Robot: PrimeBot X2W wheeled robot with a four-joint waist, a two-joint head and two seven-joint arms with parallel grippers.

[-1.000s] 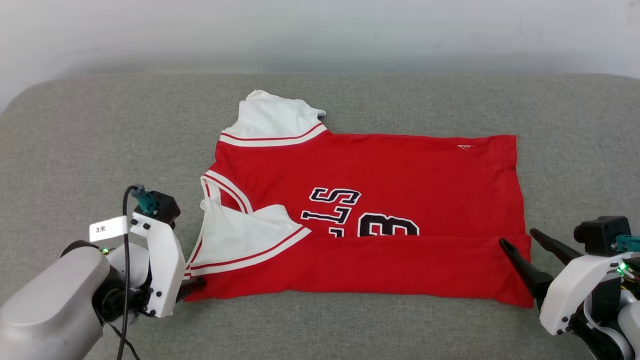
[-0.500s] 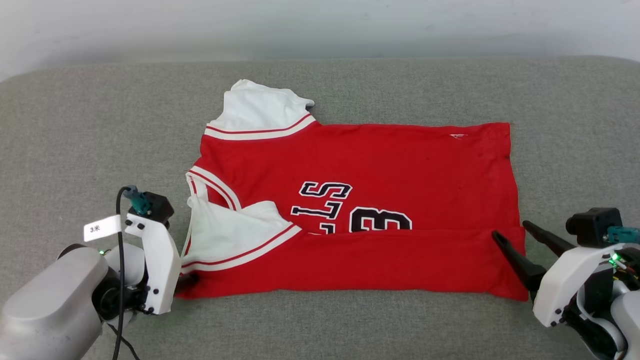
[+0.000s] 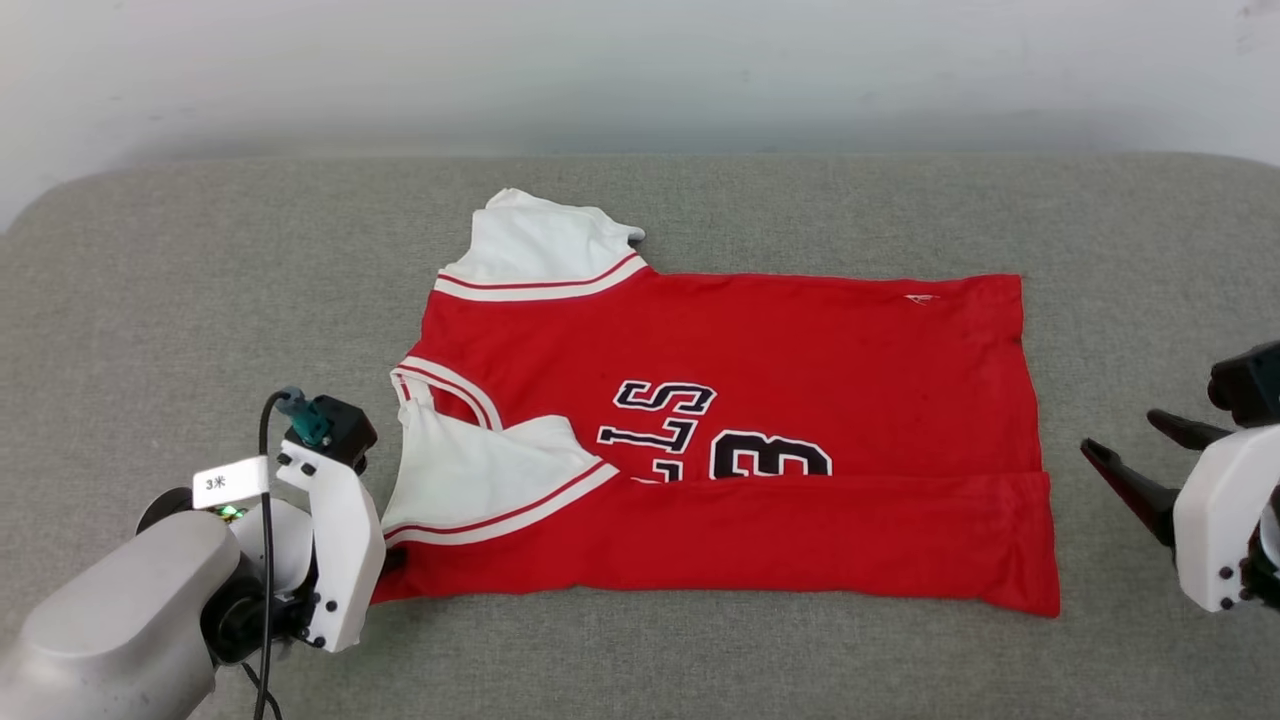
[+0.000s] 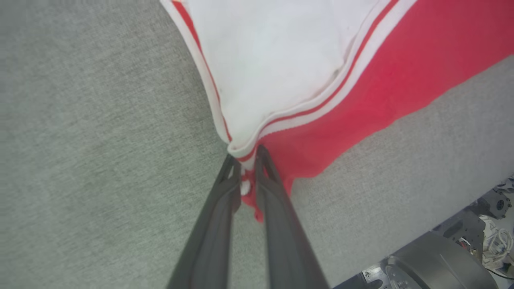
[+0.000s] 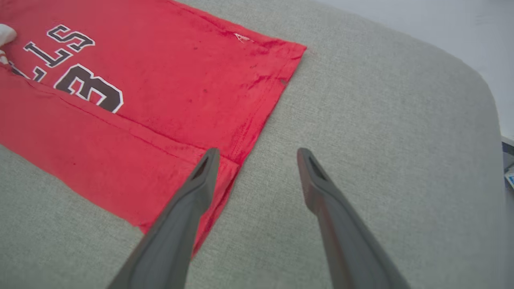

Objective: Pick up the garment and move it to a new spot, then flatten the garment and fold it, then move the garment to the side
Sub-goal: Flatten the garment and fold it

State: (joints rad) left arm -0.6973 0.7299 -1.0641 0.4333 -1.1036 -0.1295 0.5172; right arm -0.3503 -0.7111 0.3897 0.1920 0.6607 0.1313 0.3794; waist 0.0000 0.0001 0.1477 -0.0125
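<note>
1. Since the earlier frame, the left gripper was closed at lower left on the near corner of the garment, where white trim met red hem. Only a thin pinch was held.
2. The right gripper was drawn back to the right edge, spread wide and empty, apart from the cloth.
3. The garment was laid mid-frame on the grey cushion, its near edge folded over the lettering.
4. If lifted from one side only, the pinch could be lost or the fold undone.
</note>
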